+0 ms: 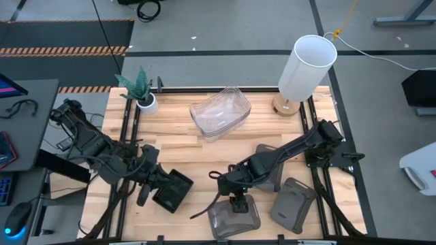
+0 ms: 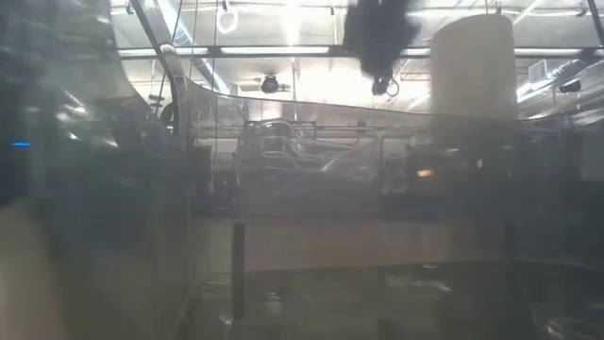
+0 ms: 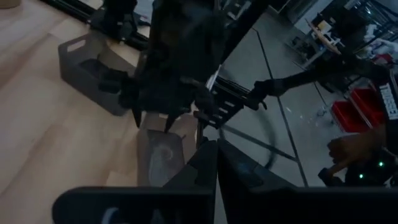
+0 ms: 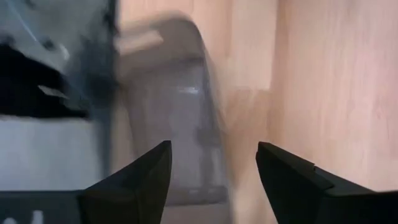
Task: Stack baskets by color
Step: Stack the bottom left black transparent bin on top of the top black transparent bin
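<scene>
With right gripper [image 1: 238, 202] spread over grey bin [image 1: 234, 216] | left gripper [image 1: 161, 185] closed and empty

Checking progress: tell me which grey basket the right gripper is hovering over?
The front-edge grey basket, directly beneath the open right gripper; the other two grey baskets lie farther right.

My left gripper [image 1: 162, 182] sits high at the near left, fingers pinched together, its arm folded back toward the left edge. My right gripper [image 1: 238, 203] points down near centre front, fingers [image 4: 140, 180] spread wide, arm stretched diagonally behind it.
</scene>
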You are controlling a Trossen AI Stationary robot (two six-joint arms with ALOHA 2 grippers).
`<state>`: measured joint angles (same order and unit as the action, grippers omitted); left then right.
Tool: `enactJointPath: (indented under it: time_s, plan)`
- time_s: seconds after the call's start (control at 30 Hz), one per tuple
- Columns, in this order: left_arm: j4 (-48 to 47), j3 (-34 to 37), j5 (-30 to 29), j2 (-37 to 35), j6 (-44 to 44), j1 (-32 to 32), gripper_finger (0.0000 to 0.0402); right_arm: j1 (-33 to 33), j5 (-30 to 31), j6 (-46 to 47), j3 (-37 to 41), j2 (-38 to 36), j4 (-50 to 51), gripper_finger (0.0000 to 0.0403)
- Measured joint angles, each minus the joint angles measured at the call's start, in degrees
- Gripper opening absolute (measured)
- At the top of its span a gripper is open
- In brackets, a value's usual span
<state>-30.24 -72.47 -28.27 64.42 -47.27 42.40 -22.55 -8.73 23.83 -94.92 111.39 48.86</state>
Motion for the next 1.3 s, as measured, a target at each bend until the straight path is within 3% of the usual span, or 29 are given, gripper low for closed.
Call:
enactJointPath:
  time_s: [0.27, 0.4, 0.63, 1.1, 1.3]
  plan:
    - [1.16, 0.00, -5.21, 0.04, -1.16, -2.58, 0.0030, -0.85, 1.71, -14.06, 1.17, 5.65, -3.44, 0.0261]
    - [1.30, 0.00, -4.18, 0.04, -2.81, -3.33, 0.0039, -0.97, 7.40, -16.46, 1.18, 7.80, -2.67, 0.0249]
    - [4.16, 0.00, 3.33, -1.33, -3.10, -3.35, 0.0036, -1.06, 6.78, -22.09, 1.18, 10.63, -4.26, 0.0185]
    - [7.68, -0.02, 3.01, -2.23, -1.40, -3.47, 0.0025, -0.71, 6.01, -18.83, 0.16, 10.14, -5.71, 0.0013]
    - [10.49, -0.02, 2.80, -2.58, 3.15, -3.61, 0.0017, -0.73, 6.19, -19.13, -7.72, 6.87, -0.98, 0.0015]
